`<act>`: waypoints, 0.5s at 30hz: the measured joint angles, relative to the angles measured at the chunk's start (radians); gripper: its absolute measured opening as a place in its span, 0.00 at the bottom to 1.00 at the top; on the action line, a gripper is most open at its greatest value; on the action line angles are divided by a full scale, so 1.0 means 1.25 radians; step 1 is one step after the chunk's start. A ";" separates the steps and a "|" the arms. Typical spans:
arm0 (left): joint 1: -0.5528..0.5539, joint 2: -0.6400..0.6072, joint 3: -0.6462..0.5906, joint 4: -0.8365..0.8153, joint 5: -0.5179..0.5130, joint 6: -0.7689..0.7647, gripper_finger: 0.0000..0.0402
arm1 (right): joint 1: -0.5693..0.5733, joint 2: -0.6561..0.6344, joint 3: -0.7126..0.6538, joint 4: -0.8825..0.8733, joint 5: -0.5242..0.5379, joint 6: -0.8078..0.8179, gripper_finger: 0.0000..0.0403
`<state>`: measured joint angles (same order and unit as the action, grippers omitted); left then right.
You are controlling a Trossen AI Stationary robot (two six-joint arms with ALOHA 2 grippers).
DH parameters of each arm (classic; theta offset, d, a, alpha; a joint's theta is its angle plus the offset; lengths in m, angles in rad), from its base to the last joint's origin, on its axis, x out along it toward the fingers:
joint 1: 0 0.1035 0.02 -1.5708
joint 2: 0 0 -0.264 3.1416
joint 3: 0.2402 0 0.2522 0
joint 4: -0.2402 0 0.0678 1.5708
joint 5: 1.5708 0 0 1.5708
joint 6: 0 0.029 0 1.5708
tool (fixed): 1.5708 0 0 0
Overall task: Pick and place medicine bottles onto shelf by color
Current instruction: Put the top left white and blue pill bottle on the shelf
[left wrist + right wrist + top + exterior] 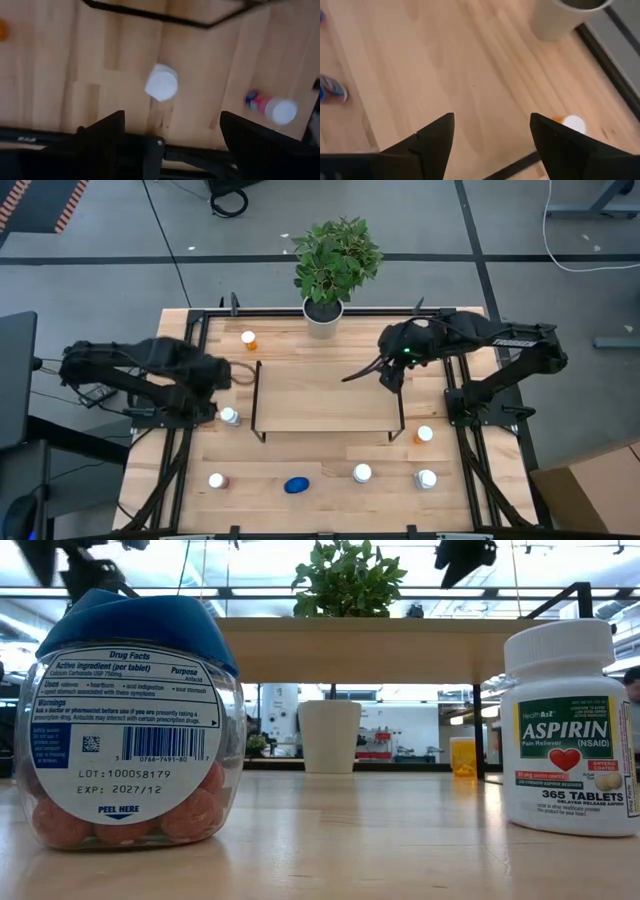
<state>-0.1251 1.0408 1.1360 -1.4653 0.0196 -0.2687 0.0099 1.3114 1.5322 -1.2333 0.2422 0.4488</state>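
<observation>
The light-wood shelf (325, 395) with black rails stands mid-table. On the tabletop stand an orange bottle (249, 338) at the far left, a white-capped bottle (230, 416) left of the shelf, a reddish bottle (216, 480), a blue oval bottle (296, 485), two white bottles (362, 473) (427, 478) and an orange bottle (424, 434). My left gripper (170, 135) is open and empty above the white-capped bottle (161, 84). My right gripper (492, 132) is open and empty above the shelf's right part (378, 372); its wrist view shows the far orange bottle (570, 122).
A white pot (323, 318) with a green plant stands at the far edge behind the shelf. Black frame rails (190, 360) run along the table's left and right sides. In the low view the blue-capped bottle (130, 720) and an aspirin bottle (570, 730) stand close to the near edge.
</observation>
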 joint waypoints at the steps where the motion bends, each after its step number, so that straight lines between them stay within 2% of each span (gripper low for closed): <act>1: -0.017 -0.002 -0.021 0.010 0.000 0.000 0.83 | 0.000 -0.014 0.000 0.001 0.008 0.009 0.67; 9: -0.109 0.000 -0.178 0.175 -0.019 0.012 0.83 | 0.000 -0.119 0.001 0.006 0.070 0.103 0.67; 15: -0.134 0.000 -0.260 0.192 -0.068 0.018 0.84 | 0.000 -0.163 0.001 0.006 0.088 0.152 0.67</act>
<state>-0.2927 1.0405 0.8112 -1.2251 -0.0648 -0.2462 0.0097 1.1074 1.5330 -1.2259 0.3522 0.6383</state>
